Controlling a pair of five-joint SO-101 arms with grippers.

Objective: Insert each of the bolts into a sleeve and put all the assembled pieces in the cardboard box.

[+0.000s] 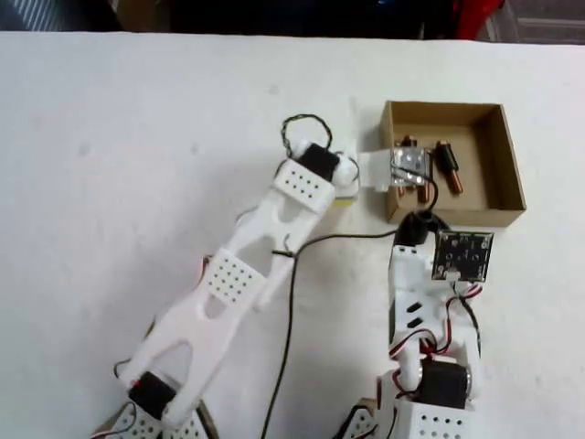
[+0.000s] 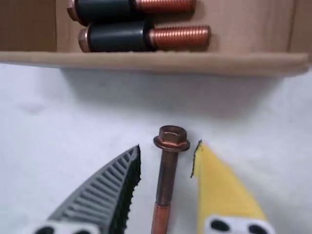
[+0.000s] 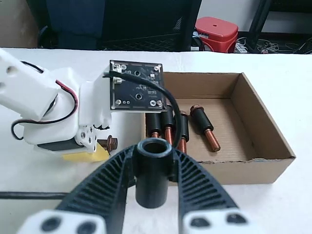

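My left gripper [image 2: 166, 152] is open around a copper bolt [image 2: 168, 175], which lies lengthwise between the grey and yellow fingers with its flanged head [image 3: 111, 143] sticking out toward the cardboard box [image 2: 156, 62]. In the high view this gripper [image 1: 359, 180] sits just outside the box's left wall [image 1: 387, 155]. My right gripper [image 3: 153, 157] is shut on a black sleeve [image 3: 152, 175], held upright with its bore up, in front of the box's near wall [image 3: 234, 170]. Several assembled pieces [image 3: 183, 127] lie side by side in the box.
A black cable [image 1: 292, 302] runs down the table between the two arms. The right arm's camera board [image 1: 462, 254] hangs over the table just below the box. White tabletop [image 1: 119, 155] spreads to the left. Chair legs and a red stool [image 3: 217, 29] stand beyond the far edge.
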